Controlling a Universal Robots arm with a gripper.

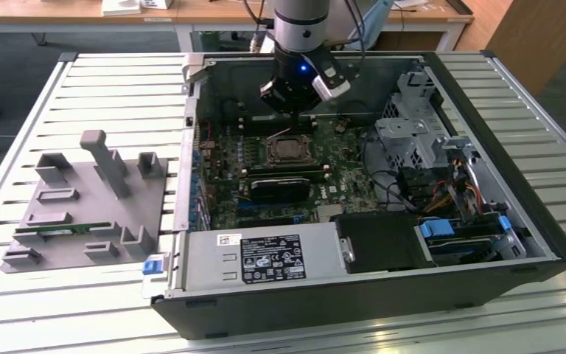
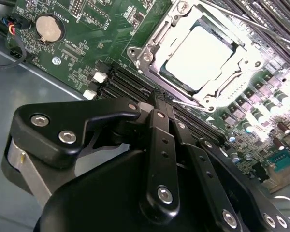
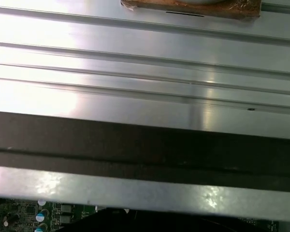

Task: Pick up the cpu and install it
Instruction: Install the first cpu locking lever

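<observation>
We see the pincer (image 2: 157,104) with its fingers together, holding nothing, poised just above the motherboard (image 2: 77,53). The cpu (image 2: 200,55) lies flat in its socket, metal top upward; being square, it has no long axis.

Cpu (image 2: 200,57): shiny bare metal top, smooth. Socket frame (image 2: 150,46): polished metal. Circuit board (image 2: 87,29): matt green. Gripper (image 2: 157,104) links: glossy black, steel bolts. Bench (image 1: 116,81): ribbed brushed metal. Tray (image 1: 86,214): matt grey plastic.

Slatted metal table (image 1: 519,324), wooden desks (image 1: 224,11) behind, dark floor (image 1: 8,55).
</observation>
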